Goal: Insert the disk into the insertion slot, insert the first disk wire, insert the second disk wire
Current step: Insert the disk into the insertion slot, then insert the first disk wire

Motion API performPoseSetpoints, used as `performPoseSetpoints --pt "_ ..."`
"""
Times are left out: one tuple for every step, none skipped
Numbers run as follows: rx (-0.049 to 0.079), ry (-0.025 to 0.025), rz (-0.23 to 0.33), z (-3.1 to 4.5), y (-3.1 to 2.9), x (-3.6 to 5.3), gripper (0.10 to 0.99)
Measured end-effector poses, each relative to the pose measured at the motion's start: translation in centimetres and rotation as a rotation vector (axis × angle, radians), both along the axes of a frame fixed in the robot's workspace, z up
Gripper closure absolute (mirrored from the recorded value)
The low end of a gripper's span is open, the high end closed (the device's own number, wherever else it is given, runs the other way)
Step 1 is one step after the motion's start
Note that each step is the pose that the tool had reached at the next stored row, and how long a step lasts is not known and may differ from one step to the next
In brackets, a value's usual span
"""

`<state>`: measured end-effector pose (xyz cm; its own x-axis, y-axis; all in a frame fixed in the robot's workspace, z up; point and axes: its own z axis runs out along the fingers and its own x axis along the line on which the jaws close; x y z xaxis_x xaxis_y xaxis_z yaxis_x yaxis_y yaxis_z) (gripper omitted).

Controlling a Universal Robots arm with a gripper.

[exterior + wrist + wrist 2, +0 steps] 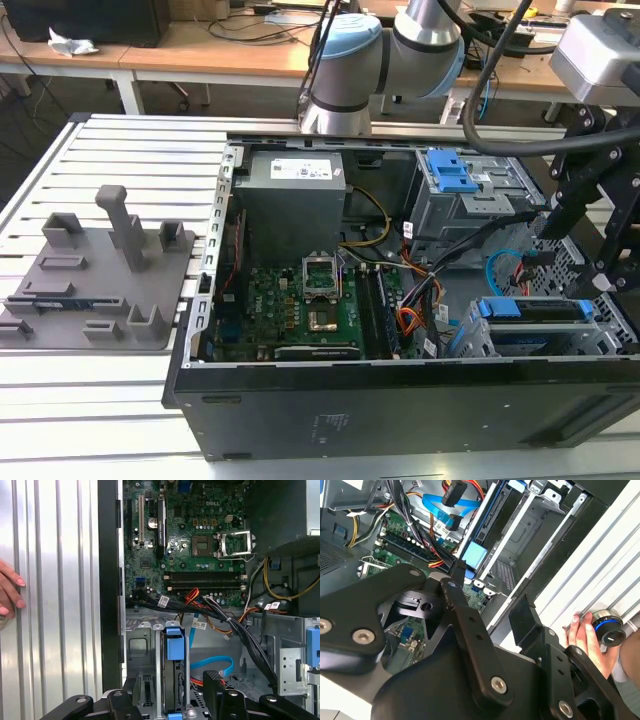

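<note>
We see the disk [532, 310] seated in the slot [468, 342], at 4 o'clock inside the case [400, 400] in the exterior view. Claw [172, 687] is released, fingers hanging above the disk's blue caddy. Red-orange wire [454, 492] and blue cable [212, 662] lie just beside the slot, at 12 o'clock from the disk. We can't tell if either is plugged. A hand [9, 592] rests on the tabletop [55, 605].

You see the disk [540, 309] sitting in the slot [470, 336] of the open case [400, 405]. Your gripper [572, 268] hangs just above it, jaws apart.
</note>
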<state>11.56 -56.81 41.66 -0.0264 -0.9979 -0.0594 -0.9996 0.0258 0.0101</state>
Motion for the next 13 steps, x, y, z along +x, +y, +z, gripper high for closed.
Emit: performPoseSetpoints --pt "0.000 0.0000 0.000 0.00 0.00 0.00 0.463" --pt "0.000 0.0000 0.000 0.00 0.00 0.00 0.463" --pt "0.000 0.0000 0.000 -0.01 0.00 0.00 0.463" --pt "0.000 0.0000 0.000 -0.01 0.00 0.00 0.463" --pt "0.000 0.0000 0.000 -0.01 0.00 0.00 0.463" --pt "0.000 0.0000 0.000 -0.01 0.00 0.00 0.463" --pt "0.000 0.0000 0.000 -0.01 0.00 0.00 0.463" --pt "0.000 0.0000 0.000 -0.01 0.00 0.00 0.463" --pt "0.000 0.0000 0.000 -0.02 0.00 0.00 0.463" --pt "0.000 0.0000 0.000 -0.02 0.00 0.00 0.463" --pt "0.000 0.0000 0.000 -0.03 0.00 0.00 0.463" --pt "0.000 0.0000 0.000 -0.03 0.00 0.00 0.463" --pt "0.000 0.0000 0.000 -0.03 0.00 0.00 0.463"
